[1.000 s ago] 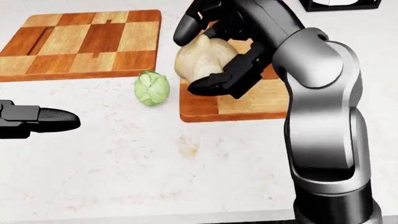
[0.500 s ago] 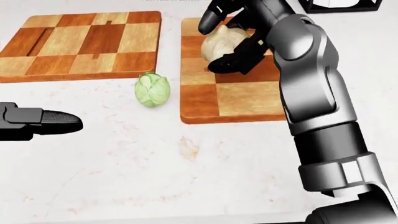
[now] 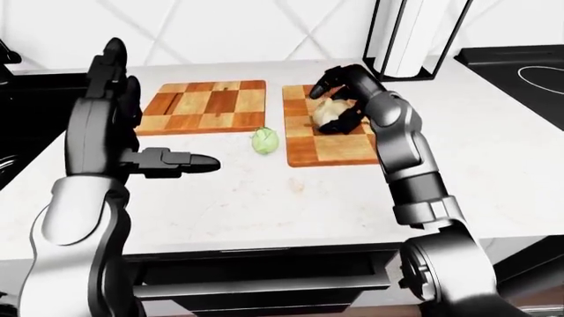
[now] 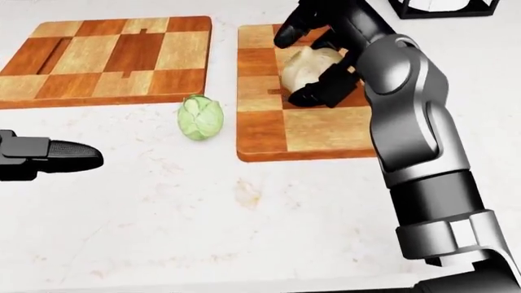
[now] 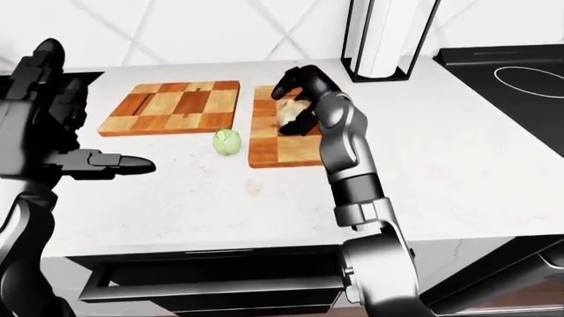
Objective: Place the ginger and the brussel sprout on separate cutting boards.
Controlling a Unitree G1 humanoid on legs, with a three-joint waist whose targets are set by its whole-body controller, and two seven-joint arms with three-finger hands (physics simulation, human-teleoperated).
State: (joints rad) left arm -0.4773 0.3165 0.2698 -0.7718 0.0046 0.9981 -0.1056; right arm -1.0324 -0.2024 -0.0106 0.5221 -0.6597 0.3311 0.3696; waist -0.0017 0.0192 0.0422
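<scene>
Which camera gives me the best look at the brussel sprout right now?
The head view: the brussel sprout is large and unobstructed there, lying on the counter between the two cutting boards. The left-eye and right-eye views show it too, only smaller, as a pale green ball.

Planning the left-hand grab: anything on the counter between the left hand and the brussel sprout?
No. In the head view, only bare counter lies between the left hand and the brussel sprout.

This is a kitchen. A pale marble-look counter (image 3: 291, 198) carries two checkered wooden cutting boards (image 3: 204, 105) side by side, with a paper towel holder (image 3: 407, 36) beyond them near a white tiled wall (image 5: 194, 30). A black cooktop (image 5: 520, 72) lies to the counter's right, and a drawer (image 3: 264, 281) sits beneath its edge.
</scene>
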